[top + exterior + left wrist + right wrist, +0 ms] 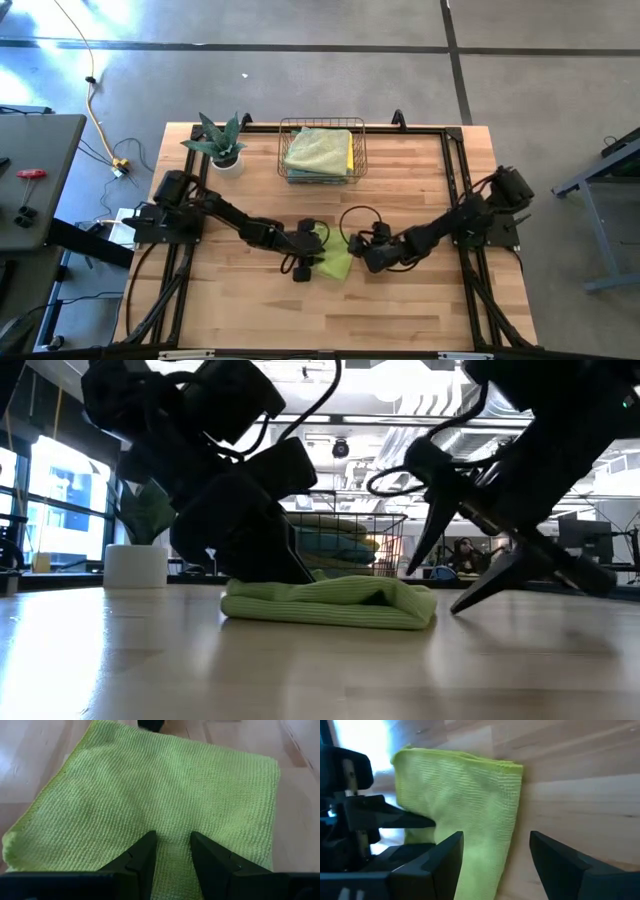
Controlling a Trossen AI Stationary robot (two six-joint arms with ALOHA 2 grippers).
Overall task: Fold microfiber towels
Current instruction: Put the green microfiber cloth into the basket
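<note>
A lime green towel (338, 258) lies folded on the table between my two grippers; it also shows in the low view (340, 605). My left gripper (312, 250) is down on the towel's left part, its fingers part open with cloth between them. My right gripper (362, 257) is open at the towel's right edge, one fingertip (470, 600) low by the table; whether it touches the cloth I cannot tell. More folded towels (320, 150) lie stacked in a wire basket. My left gripper's two fingers rest part open on the towel's top surface (172, 851), near the towel's left edge. The fingers slant down from the table's left side. The towel lies flat on the table; one layer or several, I cannot tell.
The wire basket (322, 128) stands at the table's far middle. A potted plant (220, 145) in a white pot stands to its left. Bare wood lies toward the table's near edge (330, 320).
</note>
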